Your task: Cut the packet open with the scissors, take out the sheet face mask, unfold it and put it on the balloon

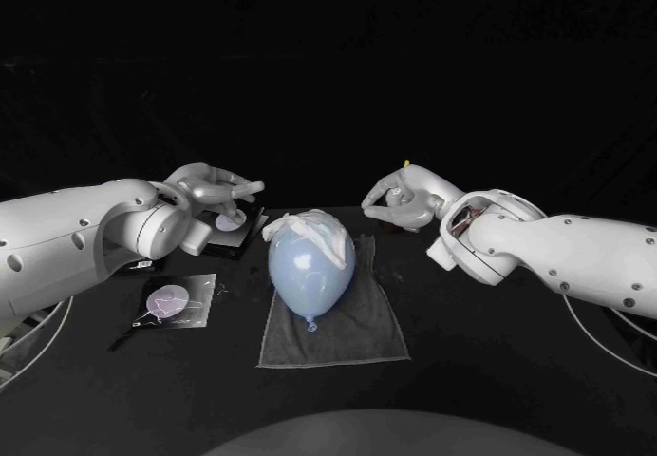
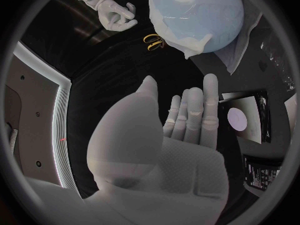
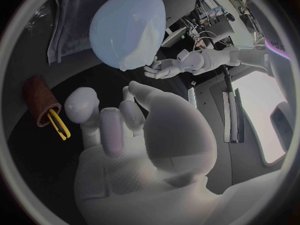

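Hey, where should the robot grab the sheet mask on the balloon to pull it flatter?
Probably the loose strip of the sheet mask trailing toward the robot over the balloon; the rest lies bunched at the far end. Pinch its free tip from the right hand's side, coming down from above.

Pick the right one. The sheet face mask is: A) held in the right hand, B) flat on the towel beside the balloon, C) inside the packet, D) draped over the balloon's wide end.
D: the white sheet face mask lies over the wide end of the balloon, which rests on the grey towel; the right hand holds nothing.
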Action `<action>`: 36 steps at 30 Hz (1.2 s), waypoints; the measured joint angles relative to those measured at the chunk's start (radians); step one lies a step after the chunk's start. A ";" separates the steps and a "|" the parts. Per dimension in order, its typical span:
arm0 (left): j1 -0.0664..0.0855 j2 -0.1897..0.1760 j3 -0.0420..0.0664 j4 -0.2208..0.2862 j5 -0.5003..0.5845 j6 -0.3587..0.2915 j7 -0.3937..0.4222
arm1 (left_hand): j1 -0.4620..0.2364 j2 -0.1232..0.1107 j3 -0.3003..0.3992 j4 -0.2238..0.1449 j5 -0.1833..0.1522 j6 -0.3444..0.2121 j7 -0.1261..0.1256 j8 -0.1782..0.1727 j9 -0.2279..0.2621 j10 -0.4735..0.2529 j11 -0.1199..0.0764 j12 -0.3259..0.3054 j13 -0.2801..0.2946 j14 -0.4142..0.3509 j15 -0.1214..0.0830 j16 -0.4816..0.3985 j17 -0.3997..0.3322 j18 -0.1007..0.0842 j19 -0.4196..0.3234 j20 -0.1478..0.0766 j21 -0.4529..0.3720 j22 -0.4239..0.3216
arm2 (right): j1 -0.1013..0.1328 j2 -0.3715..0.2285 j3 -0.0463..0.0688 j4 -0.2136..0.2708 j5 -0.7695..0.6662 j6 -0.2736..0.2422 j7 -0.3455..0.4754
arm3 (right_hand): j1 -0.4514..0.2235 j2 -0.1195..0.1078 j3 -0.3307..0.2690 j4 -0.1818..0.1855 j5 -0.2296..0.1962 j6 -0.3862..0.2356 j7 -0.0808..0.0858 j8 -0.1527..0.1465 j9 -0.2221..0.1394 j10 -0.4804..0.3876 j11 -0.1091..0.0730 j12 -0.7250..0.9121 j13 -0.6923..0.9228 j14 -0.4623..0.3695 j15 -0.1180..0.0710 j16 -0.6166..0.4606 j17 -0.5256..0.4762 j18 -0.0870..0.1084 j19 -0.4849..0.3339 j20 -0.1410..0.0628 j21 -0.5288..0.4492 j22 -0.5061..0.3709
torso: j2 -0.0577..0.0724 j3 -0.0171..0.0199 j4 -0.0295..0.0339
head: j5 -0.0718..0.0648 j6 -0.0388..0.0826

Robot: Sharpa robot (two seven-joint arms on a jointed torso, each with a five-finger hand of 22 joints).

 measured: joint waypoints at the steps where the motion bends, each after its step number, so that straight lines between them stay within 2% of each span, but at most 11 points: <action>1: 0.000 -0.002 0.000 0.000 -0.007 -0.002 0.004 | 0.012 0.005 -0.004 -0.001 0.000 0.000 0.000 0.007 -0.003 -0.013 0.002 0.015 0.006 -0.004 0.004 0.000 -0.003 0.000 -0.001 0.001 0.000 0.000 | -0.005 -0.002 0.000 0.009 -0.023 -0.008 0.005 | 0.000 0.000 0.000 0.000 0.000 0.000 0.000 0.000 0.000 0.006 -0.001 0.006 0.009 0.003 -0.001 0.001 0.008 0.000 0.001 -0.001 0.008 0.006 | 0.000 0.0000 0.0000 | 0.000 0.000; 5: 0.000 -0.008 0.000 0.001 -0.023 -0.009 0.031 | 0.068 0.025 -0.008 0.000 0.000 0.000 0.000 0.034 -0.013 -0.060 0.003 0.079 0.026 -0.018 0.004 0.008 -0.012 0.000 -0.007 0.007 0.000 -0.001 | -0.018 -0.003 0.000 0.027 -0.082 -0.028 0.014 | 0.002 -0.002 0.003 -0.003 0.000 0.004 -0.003 -0.004 -0.003 0.010 -0.004 0.008 0.022 0.006 -0.004 0.001 0.020 0.000 0.003 -0.003 0.019 0.016 | 0.001 0.0004 0.0000 | -0.002 0.001; 7: 0.000 -0.012 0.000 0.007 -0.032 -0.011 0.072 | 0.132 0.051 0.018 -0.026 0.000 0.042 0.003 0.061 -0.022 -0.067 0.000 0.134 0.045 -0.026 -0.005 0.012 -0.018 0.000 -0.009 0.009 0.000 -0.001 | -0.028 -0.003 -0.001 0.037 -0.127 -0.045 0.019 | 0.004 -0.004 0.005 -0.005 0.000 0.008 0.000 -0.005 -0.005 0.017 -0.004 0.015 0.031 0.016 -0.005 0.005 0.031 -0.001 0.012 -0.005 0.027 0.022 | 0.002 0.0003 0.0000 | -0.002 0.001; 10: -0.001 -0.016 0.000 0.019 -0.039 -0.011 0.133 | 0.186 0.067 0.048 -0.043 0.000 0.091 0.009 0.073 -0.037 -0.052 -0.016 0.189 0.067 -0.034 -0.012 0.012 -0.024 -0.001 -0.017 0.001 0.009 0.005 | -0.037 -0.001 -0.002 0.048 -0.177 -0.064 0.021 | 0.004 -0.004 0.006 -0.006 0.000 0.011 -0.004 -0.005 -0.005 0.019 -0.006 0.015 0.036 0.016 -0.005 0.005 0.035 -0.001 0.012 -0.005 0.034 0.027 | 0.003 0.0000 0.0003 | -0.001 -0.001; 13: -0.001 -0.018 0.000 0.040 -0.047 -0.005 0.200 | 0.205 0.062 0.074 -0.037 0.000 0.136 0.016 0.069 -0.073 -0.047 -0.027 0.257 0.093 -0.033 -0.020 0.017 -0.031 -0.001 -0.029 -0.011 0.030 0.020 | -0.044 0.002 -0.002 0.062 -0.233 -0.085 0.021 | 0.004 -0.004 0.003 -0.009 0.000 0.020 -0.006 -0.006 -0.006 0.026 -0.006 0.023 0.045 0.024 -0.005 0.006 0.044 -0.014 0.020 -0.006 0.044 0.032 | 0.004 -0.0002 0.0008 | 0.002 -0.006; 16: -0.003 -0.020 0.000 0.058 -0.053 0.004 0.248 | 0.207 0.061 0.090 -0.027 0.000 0.169 0.018 0.069 -0.095 -0.033 -0.042 0.315 0.115 -0.020 -0.033 0.026 -0.033 -0.001 -0.027 -0.017 0.047 0.031 | -0.048 0.004 -0.002 0.076 -0.279 -0.099 0.018 | 0.001 -0.007 0.003 -0.009 0.000 0.025 -0.007 -0.011 -0.008 0.037 -0.009 0.027 0.057 0.029 -0.010 0.010 0.055 -0.015 0.025 -0.007 0.059 0.043 | 0.004 -0.0001 0.0016 | 0.004 -0.014; 22: -0.008 -0.027 0.000 0.089 -0.061 0.028 0.317 | 0.203 0.057 0.109 -0.013 0.000 0.188 0.005 0.069 -0.120 -0.015 -0.059 0.391 0.144 0.003 -0.051 0.043 -0.032 -0.002 -0.018 -0.029 0.066 0.042 | -0.063 -0.001 -0.003 0.104 -0.366 -0.119 0.002 | -0.010 -0.018 0.000 -0.011 0.000 0.034 -0.009 -0.017 -0.013 0.061 -0.011 0.047 0.095 0.049 -0.011 0.016 0.084 -0.015 0.041 -0.012 0.089 0.066 | 0.002 0.0000 0.0019 | 0.004 -0.029; 25: -0.011 -0.029 0.000 0.098 -0.061 0.038 0.337 | 0.201 0.047 0.120 -0.008 0.000 0.203 0.001 0.069 -0.131 -0.010 -0.064 0.430 0.161 0.039 -0.055 0.054 0.006 -0.002 -0.011 -0.036 0.075 0.048 | -0.076 -0.003 -0.005 0.115 -0.404 -0.124 -0.010 | -0.026 -0.034 -0.008 -0.004 -0.006 0.037 -0.012 -0.025 -0.017 0.073 -0.012 0.058 0.115 0.060 -0.015 0.020 0.085 -0.016 0.052 -0.013 0.109 0.078 | 0.001 -0.0001 0.0011 | 0.004 -0.035; 27: -0.013 -0.029 0.000 0.103 -0.061 0.043 0.346 | 0.199 0.046 0.124 -0.007 0.000 0.204 0.000 0.069 -0.137 -0.010 -0.064 0.449 0.169 0.061 -0.058 0.062 0.032 -0.002 -0.011 -0.037 0.077 0.050 | -0.084 -0.003 -0.006 0.119 -0.427 -0.127 -0.020 | -0.034 -0.041 -0.015 0.003 -0.008 0.038 -0.011 -0.031 -0.020 0.083 -0.013 0.065 0.124 0.060 -0.015 0.023 0.085 -0.031 0.060 -0.014 0.118 0.082 | 0.001 -0.0001 0.0007 | 0.004 -0.038; 31: -0.019 -0.029 0.000 0.112 -0.059 0.052 0.361 | 0.195 0.042 0.129 -0.007 0.000 0.208 -0.004 0.069 -0.142 -0.006 -0.068 0.472 0.179 0.087 -0.061 0.070 0.066 -0.002 -0.007 -0.040 0.082 0.053 | -0.099 0.001 -0.008 0.126 -0.471 -0.131 -0.045 | -0.052 -0.058 -0.029 0.017 -0.020 0.046 -0.014 -0.035 -0.023 0.083 -0.013 0.065 0.134 0.060 -0.015 0.023 0.088 -0.031 0.060 -0.014 0.123 0.089 | 0.002 0.0000 0.0007 | 0.004 -0.043; 36: -0.023 -0.030 0.000 0.121 -0.056 0.063 0.373 | 0.195 0.042 0.132 -0.004 0.000 0.208 -0.004 0.069 -0.144 -0.006 -0.068 0.476 0.182 0.099 -0.062 0.071 0.085 -0.002 -0.004 -0.044 0.086 0.053 | -0.109 0.005 -0.008 0.129 -0.515 -0.134 -0.085 | -0.073 -0.065 -0.043 0.032 -0.028 0.049 -0.013 -0.041 -0.025 0.087 -0.016 0.065 0.139 0.060 -0.015 0.023 0.088 -0.031 0.064 -0.018 0.130 0.095 | 0.003 0.0002 0.0012 | 0.005 -0.044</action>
